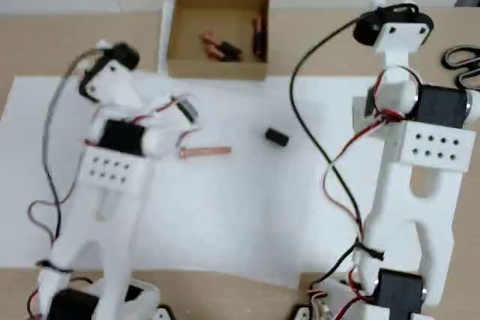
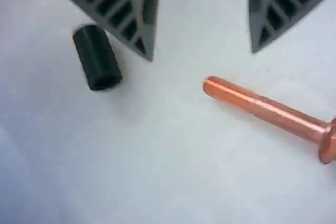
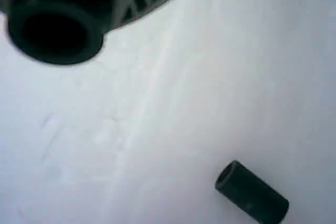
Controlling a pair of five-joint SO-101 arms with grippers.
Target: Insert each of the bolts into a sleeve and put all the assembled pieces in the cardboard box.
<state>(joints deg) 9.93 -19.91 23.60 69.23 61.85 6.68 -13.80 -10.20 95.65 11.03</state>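
Bolt (image 2: 268, 111) and sleeve (image 2: 97, 59) both lie loose on the white sheet (image 1: 225, 215), well apart. The copper shank lies flat, its head toward the left arm and its plain end toward the black sleeve. The left gripper (image 2: 202, 53) hangs just above the sheet with its jaws spread wide and nothing between them, and the bolt's plain end sits a little off the gap.

Picking up the bolt looks to be the step in hand. I'd want the jaws brought square across the shank, close to the head, so the plain end sticks out free to enter the sleeve. A round shank pinched off-centre may roll or squirt away. The sleeve lies on its side, so its bore will need lining up or steadying.

Beyond the sheet's far edge the cardboard box (image 1: 217, 71) already holds a few assembled pieces (image 1: 221, 46). The right arm (image 1: 409, 148) stands over its own side of the table.
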